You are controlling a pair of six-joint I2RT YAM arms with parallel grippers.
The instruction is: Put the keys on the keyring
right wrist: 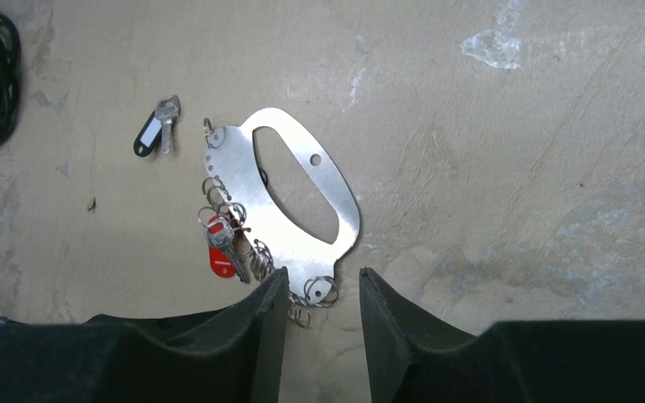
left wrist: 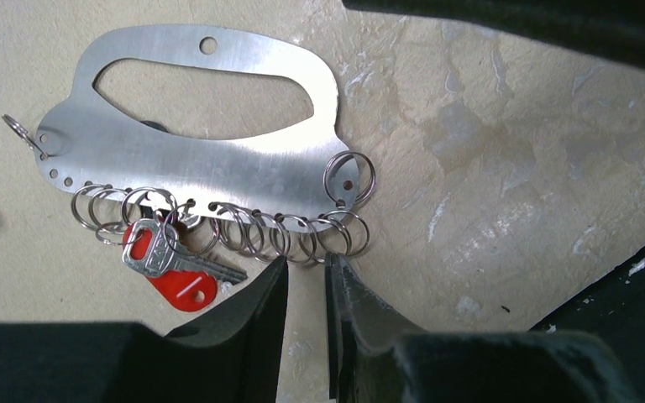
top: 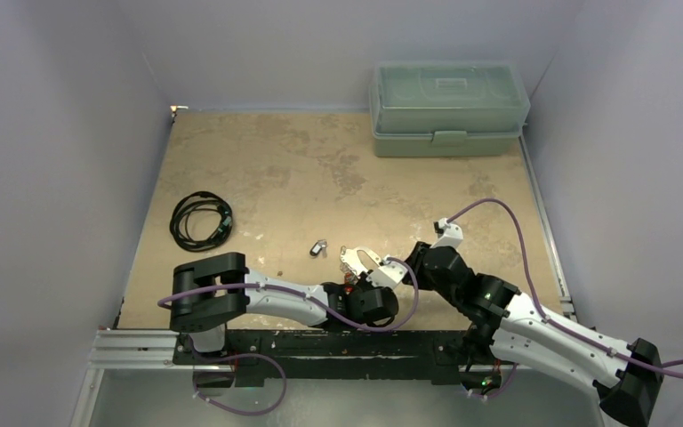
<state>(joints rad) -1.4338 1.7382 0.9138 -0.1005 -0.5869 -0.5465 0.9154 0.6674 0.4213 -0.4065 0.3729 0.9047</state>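
Observation:
The keyring is a flat silvery plate with an oval cut-out, lying on the tabletop in front of both arms. Several small split rings hang along its edge. A silvery key and a red tag hang together on those rings. A small silvery key lies loose on the table beyond the plate, with a dark tag on it. My left gripper is slightly open, its tips just at the row of rings with nothing between them. My right gripper is open, its tips well above the table with nothing between them.
A black coiled cable lies at the left of the table. A pale green lidded box stands at the back right. Grey walls close in the table on three sides.

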